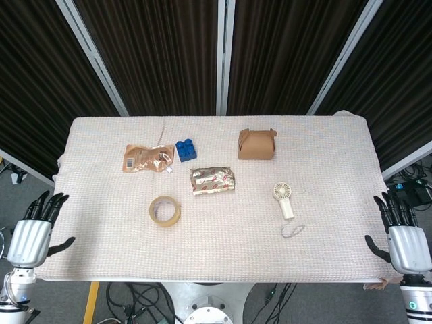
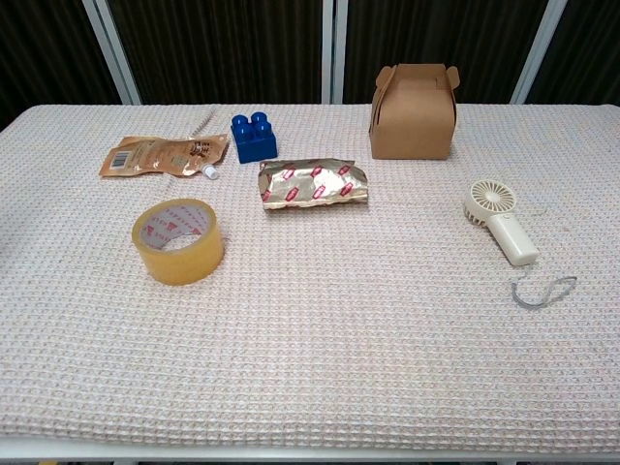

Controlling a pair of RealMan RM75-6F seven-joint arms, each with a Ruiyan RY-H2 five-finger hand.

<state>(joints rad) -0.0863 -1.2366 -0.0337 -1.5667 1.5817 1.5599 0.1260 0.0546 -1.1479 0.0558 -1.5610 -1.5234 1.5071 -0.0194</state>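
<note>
Both hands hang off the table point(image 1: 101, 260), just outside its near corners, and hold nothing. The left hand point(image 1: 32, 236) sits beside the near left corner with its fingers point(image 1: 46, 206) spread and pointing toward the far edge, thumb out toward the table. The right hand point(image 1: 403, 237) mirrors it beside the near right corner, fingers apart and empty. Neither hand shows in the chest view.

Nearest the left hand is the roll of tape point(image 1: 165, 211), lying flat with its hole facing up, in the near left part of the surface, well apart from the fingers. Nearest the right hand is the small white fan point(image 1: 283, 198), lying flat to the right of centre; its long axis runs from the far edge toward the near edge, slightly slanted, with the round head toward the far edge and the handle toward the near right corner. Its grey cord loop point(image 1: 292, 231) lies just past the handle end. The fan is well apart from the right hand's fingers, to their left.

Further back lie a silver foil packet point(image 1: 212, 181) near the centre, long axis running left to right, a blue brick point(image 1: 185, 149) and a brown pouch point(image 1: 147, 158) to its far left, and a brown paper box point(image 1: 257, 144) toward the far edge.
</note>
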